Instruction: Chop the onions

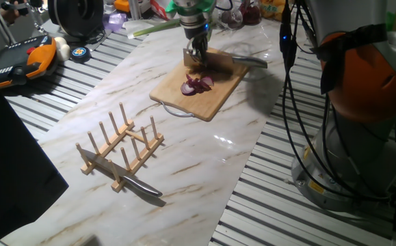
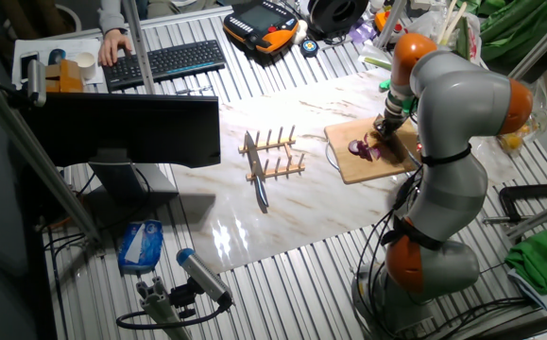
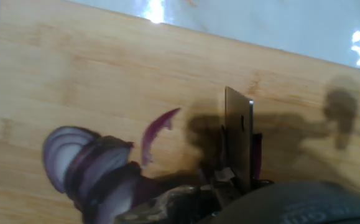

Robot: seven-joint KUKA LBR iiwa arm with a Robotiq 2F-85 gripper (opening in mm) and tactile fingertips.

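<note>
- The onions lie as thin purple slices on the cutting board, mid-tabletop.
- The hand stands just behind them, apparently clamped on a knife; blur hides the grip.
- The slices look light, slippery and easily scattered; press down on them from above.

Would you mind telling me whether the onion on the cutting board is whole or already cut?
Already cut: the onion lies in purple slices showing their layered rings on the cutting board, with one sliver apart.
</note>
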